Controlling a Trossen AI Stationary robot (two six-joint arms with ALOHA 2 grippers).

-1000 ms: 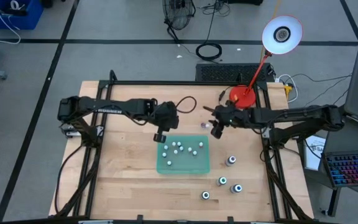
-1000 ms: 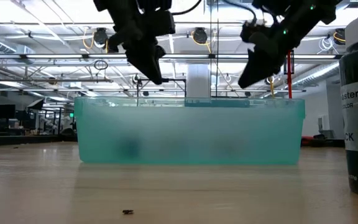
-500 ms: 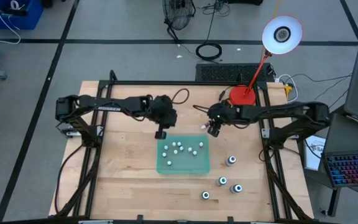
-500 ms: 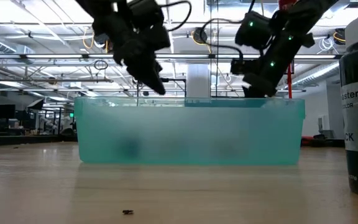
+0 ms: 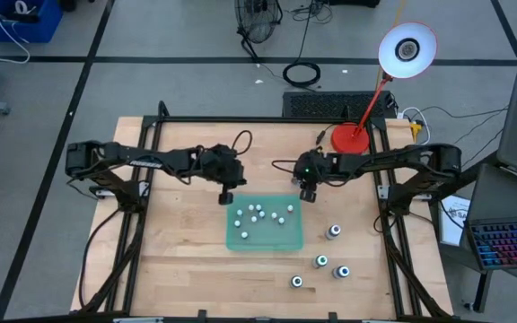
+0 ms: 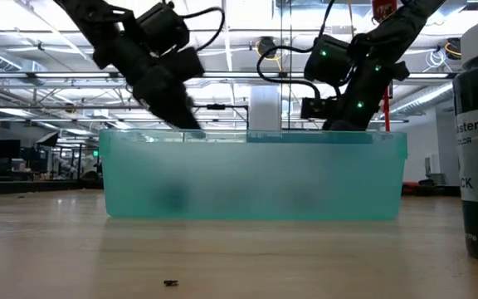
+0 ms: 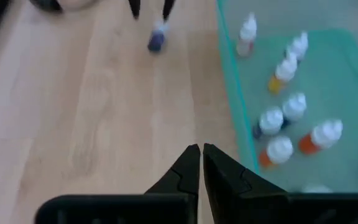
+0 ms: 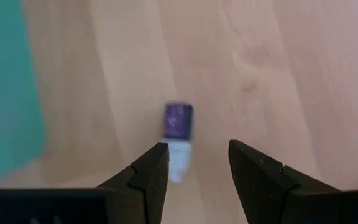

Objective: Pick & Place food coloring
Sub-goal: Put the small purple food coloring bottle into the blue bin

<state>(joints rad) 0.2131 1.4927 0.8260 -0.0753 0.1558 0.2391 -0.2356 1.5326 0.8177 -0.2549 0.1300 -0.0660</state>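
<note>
While right gripper (image 8: 194,163) hangs spread over a purple bottle (image 8: 178,127) lying on table (image 5: 178,242) | left gripper (image 7: 199,155) pressed together beside green tray (image 5: 265,239)

A light wooden table (image 5: 178,242) carries a translucent green tray (image 5: 265,235), four larger dark bottles (image 5: 321,261) standing nearby, and one small purple bottle (image 8: 178,134) lying flat
</note>
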